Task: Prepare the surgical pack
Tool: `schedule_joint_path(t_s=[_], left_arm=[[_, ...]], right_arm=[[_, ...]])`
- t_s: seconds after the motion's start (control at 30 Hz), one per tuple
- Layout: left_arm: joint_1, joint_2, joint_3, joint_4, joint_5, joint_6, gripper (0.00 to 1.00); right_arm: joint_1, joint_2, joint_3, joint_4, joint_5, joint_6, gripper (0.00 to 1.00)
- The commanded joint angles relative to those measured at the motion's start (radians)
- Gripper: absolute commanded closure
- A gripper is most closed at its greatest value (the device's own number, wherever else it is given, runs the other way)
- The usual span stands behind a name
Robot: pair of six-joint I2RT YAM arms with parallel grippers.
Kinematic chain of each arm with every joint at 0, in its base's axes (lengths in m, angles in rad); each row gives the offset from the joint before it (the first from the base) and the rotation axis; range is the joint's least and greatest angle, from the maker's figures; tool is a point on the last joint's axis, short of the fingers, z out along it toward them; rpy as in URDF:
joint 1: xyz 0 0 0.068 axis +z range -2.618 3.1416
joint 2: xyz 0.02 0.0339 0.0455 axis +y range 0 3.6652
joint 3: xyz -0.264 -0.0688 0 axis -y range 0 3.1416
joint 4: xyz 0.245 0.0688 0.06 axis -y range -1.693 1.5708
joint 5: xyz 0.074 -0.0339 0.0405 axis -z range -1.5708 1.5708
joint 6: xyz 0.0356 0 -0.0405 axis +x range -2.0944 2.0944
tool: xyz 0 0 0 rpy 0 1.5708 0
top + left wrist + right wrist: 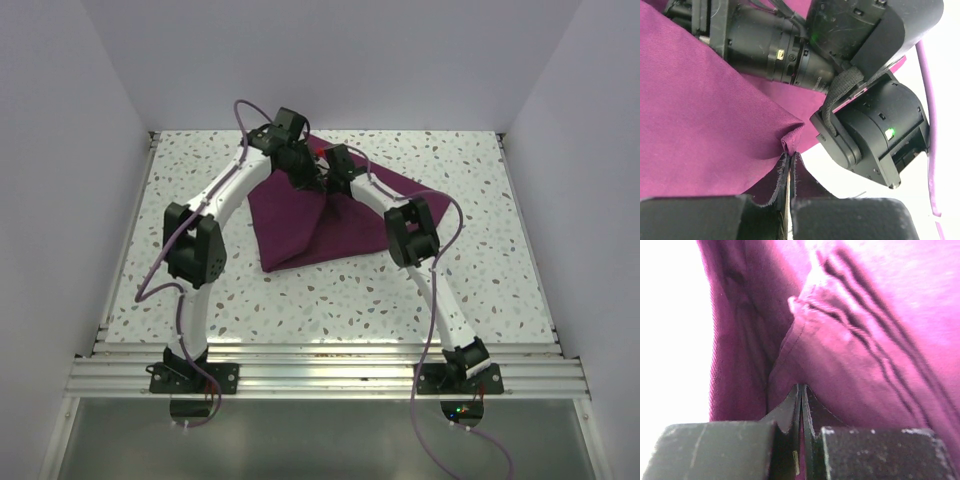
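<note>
The surgical pack, a plum-purple cloth [300, 225], lies on the speckled table and is lifted into a peak near its far middle. My left gripper [300, 170] is shut on a pinched corner of the cloth [792, 137], seen between its fingertips [790, 157] in the left wrist view. My right gripper [328, 178] is close beside the left one and is shut against the cloth [840, 340], with nothing pinched between its fingertips [801, 390]. The cloth hangs down from the left gripper. The right wrist body [870, 130] fills the upper right part of the left wrist view.
The speckled table [470, 260] extends on all sides of the cloth. White walls enclose it at the left, right and back. A metal rail [320, 375] runs along the near edge by the arm bases.
</note>
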Motion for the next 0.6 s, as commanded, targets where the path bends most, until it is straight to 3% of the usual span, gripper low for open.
schedule_joint_path(t_s=[0.0, 0.23, 0.57], left_arm=[[0.002, -0.008, -0.006, 0.064, 0.028, 0.004, 1.0], [0.002, 0.007, -0.006, 0.077, 0.04, 0.001, 1.0], [0.002, 0.047, -0.005, 0.09, 0.076, 0.006, 1.0]], right_arm=[[-0.035, -0.043, -0.03, 0.073, 0.004, 0.082, 1.0], [-0.069, -0.063, -0.009, 0.212, -0.048, 0.19, 1.0], [-0.127, -0.095, 0.002, 0.158, -0.037, 0.155, 1.0]])
